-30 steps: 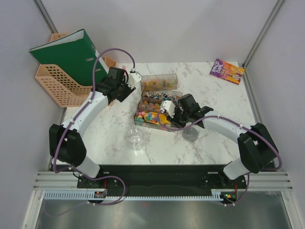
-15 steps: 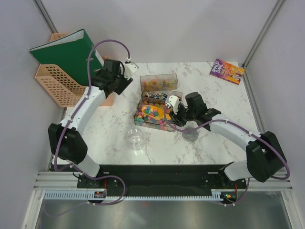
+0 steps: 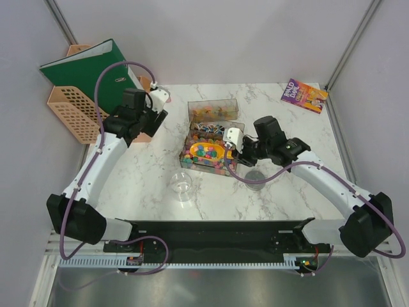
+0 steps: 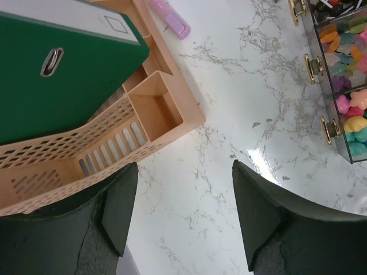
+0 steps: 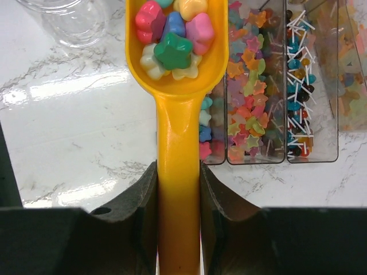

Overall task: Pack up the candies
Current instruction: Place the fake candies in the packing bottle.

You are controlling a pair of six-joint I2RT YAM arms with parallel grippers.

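Observation:
My right gripper point(image 5: 178, 183) is shut on the handle of an orange scoop point(image 5: 177, 86), also seen in the top view point(image 3: 215, 152). Its bowl holds several candies point(image 5: 172, 40) in pink, green, blue and yellow, lifted above the clear divided box point(image 3: 212, 137) that holds more candies point(image 5: 248, 97). The clear cup point(image 3: 181, 186) stands on the table left of and nearer than the box; its rim shows in the right wrist view point(image 5: 71, 23). My left gripper point(image 4: 183, 206) is open and empty over bare marble beside the peach basket point(image 4: 143, 120).
A green binder point(image 3: 92, 73) leans in the peach basket point(image 3: 73, 115) at the back left. A book point(image 3: 304, 96) lies at the back right. A round clear lid point(image 3: 255, 178) lies under my right arm. A pink marker point(image 4: 169, 16) lies by the basket.
My right gripper has lifted the loaded scoop out of the box. My left arm has swung left, away from the box toward the basket.

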